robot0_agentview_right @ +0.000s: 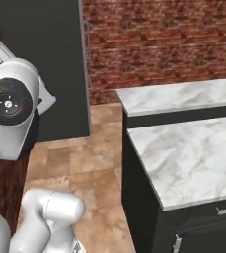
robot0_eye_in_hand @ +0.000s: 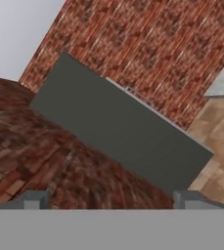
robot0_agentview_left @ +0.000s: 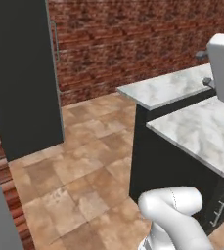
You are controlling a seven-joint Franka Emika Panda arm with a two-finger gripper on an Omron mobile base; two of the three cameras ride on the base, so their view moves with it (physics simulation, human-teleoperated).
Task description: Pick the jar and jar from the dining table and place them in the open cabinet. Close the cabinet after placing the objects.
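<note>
With our gripper (robot0_eye_in_hand: 111, 199) spread wide and empty at the bottom of the hand view, facing a dark panel (robot0_eye_in_hand: 118, 132) and brick wall (robot0_eye_in_hand: 152, 49), and no jars on the marble counters (robot0_agentview_right: 193, 158) at right, we judge that driving on could clip the counter corner.

Marble counter (robot0_agentview_right: 193, 153) – glossy; brick wall (robot0_agentview_right: 159, 44) – rough.
</note>
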